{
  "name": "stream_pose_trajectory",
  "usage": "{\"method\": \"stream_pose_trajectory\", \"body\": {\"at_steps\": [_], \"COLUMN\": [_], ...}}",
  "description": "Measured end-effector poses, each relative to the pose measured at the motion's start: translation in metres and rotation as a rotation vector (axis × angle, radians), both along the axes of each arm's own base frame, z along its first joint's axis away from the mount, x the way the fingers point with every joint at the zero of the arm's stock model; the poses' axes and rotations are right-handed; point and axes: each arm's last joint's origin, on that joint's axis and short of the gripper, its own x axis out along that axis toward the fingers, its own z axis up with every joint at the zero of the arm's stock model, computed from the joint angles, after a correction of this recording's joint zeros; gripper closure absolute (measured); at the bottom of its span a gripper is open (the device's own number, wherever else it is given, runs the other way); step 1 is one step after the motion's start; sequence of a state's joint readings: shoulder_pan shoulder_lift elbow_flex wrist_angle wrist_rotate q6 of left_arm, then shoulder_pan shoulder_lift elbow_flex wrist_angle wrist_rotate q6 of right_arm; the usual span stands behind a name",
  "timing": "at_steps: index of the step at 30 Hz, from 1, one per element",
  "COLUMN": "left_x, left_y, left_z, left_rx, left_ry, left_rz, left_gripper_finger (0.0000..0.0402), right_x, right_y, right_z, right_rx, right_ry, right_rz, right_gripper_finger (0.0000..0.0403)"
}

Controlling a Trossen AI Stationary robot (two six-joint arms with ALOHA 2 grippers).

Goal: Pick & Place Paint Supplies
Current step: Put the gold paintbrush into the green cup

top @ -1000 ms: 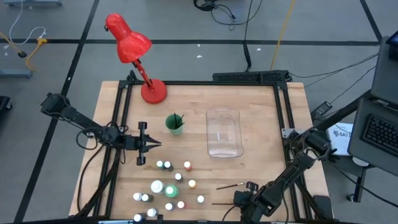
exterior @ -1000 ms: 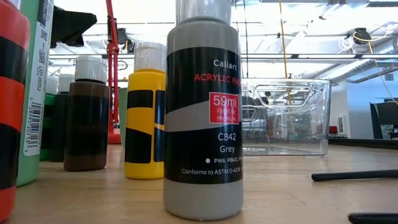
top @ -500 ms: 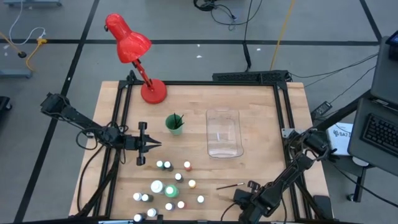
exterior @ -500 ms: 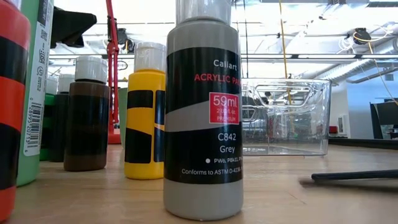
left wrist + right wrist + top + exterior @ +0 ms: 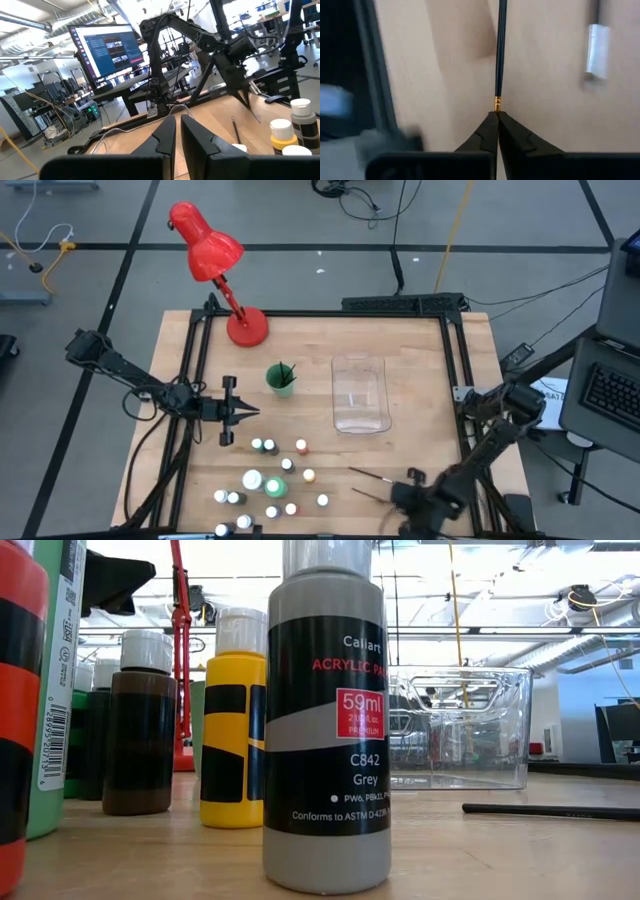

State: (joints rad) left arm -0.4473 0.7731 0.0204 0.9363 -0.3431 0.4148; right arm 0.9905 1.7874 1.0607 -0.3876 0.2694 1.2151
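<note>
Small paint bottles with white caps (image 5: 270, 480) stand in a cluster at the table's near left; the low view shows a grey one (image 5: 326, 720) close up. Two thin dark brushes lie near the right: the farther brush (image 5: 370, 473) rests on the wood. The nearer brush (image 5: 375, 494) runs into my right gripper (image 5: 404, 498), which is shut on it. My left gripper (image 5: 248, 413) hovers shut and holding nothing, left of the green cup (image 5: 281, 378). My right gripper pinches the brush between its two fingertips (image 5: 490, 125), just behind the gold band (image 5: 497, 103) at one end. The fingers point steeply down onto the brush, coming from the table's right. The dark handle (image 5: 500, 45) sticks straight out ahead. Whether it is clear of the wood I cannot tell.
A clear plastic bin (image 5: 359, 393) sits mid-table, with the green cup holding brushes to its left. The red desk lamp (image 5: 215, 255) stands at the far left corner. A black frame rail (image 5: 455, 370) runs along the table's edges. Bare wood lies right of the bin.
My right gripper has shifted toward the table's right edge, blurred with motion. The nearer brush has gone with it, to the right and slightly toward the far edge. The farther brush has turned a little, its left end now farther from the near edge.
</note>
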Motion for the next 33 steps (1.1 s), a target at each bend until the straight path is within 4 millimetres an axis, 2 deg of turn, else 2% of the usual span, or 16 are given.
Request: {"method": "stream_pose_trajectory", "body": {"at_steps": [3, 5, 7, 11, 14, 18, 23, 26, 29, 33], "left_x": [0.000, 0.000, 0.000, 0.000, -0.001, -0.001, -0.001, -0.001, -0.002, -0.003], "left_y": [0.000, 0.000, 0.000, -0.001, -0.002, -0.001, -0.002, -0.003, -0.004, -0.005], "left_z": [0.000, 0.000, 0.000, 0.001, 0.001, 0.004, 0.003, 0.003, 0.006, 0.008], "left_rx": [-0.001, -0.002, 0.000, 0.017, 0.053, 0.059, 0.050, 0.055, 0.044, 0.025], "left_ry": [-0.003, -0.005, -0.005, -0.013, -0.024, -0.047, -0.044, -0.046, -0.077, -0.103], "left_rz": [-0.001, -0.001, -0.002, -0.040, -0.067, -0.043, -0.056, -0.105, -0.163, -0.202], "left_gripper_finger": [0.0369, 0.0369, 0.0369, 0.0369, 0.0369, 0.0369, 0.0369, 0.0369, 0.0369, 0.0357], "right_x": [-0.002, 0.000, 0.003, 0.028, 0.058, 0.104, 0.149, 0.167, 0.176, 0.184], "right_y": [0.005, 0.003, -0.004, -0.024, -0.047, -0.083, -0.121, -0.143, -0.159, -0.170], "right_z": [0.026, 0.041, 0.047, 0.064, 0.064, 0.070, 0.076, 0.077, 0.073, 0.068], "right_rx": [-0.067, -0.185, -0.339, -0.501, -0.582, -0.580, -0.510, -0.487, -0.498, -0.512], "right_ry": [-0.258, -0.426, -0.526, -0.621, -0.589, -0.622, -0.824, -0.925, -0.939, -0.928], "right_rz": [0.068, 0.081, 0.092, 0.057, 0.066, 0.073, 0.253, 0.299, 0.302, 0.277], "right_gripper_finger": [0.0402, 0.0403, 0.0403, 0.0403, 0.0403, 0.0403, 0.0403, 0.0403, 0.0403, 0.0403]}}
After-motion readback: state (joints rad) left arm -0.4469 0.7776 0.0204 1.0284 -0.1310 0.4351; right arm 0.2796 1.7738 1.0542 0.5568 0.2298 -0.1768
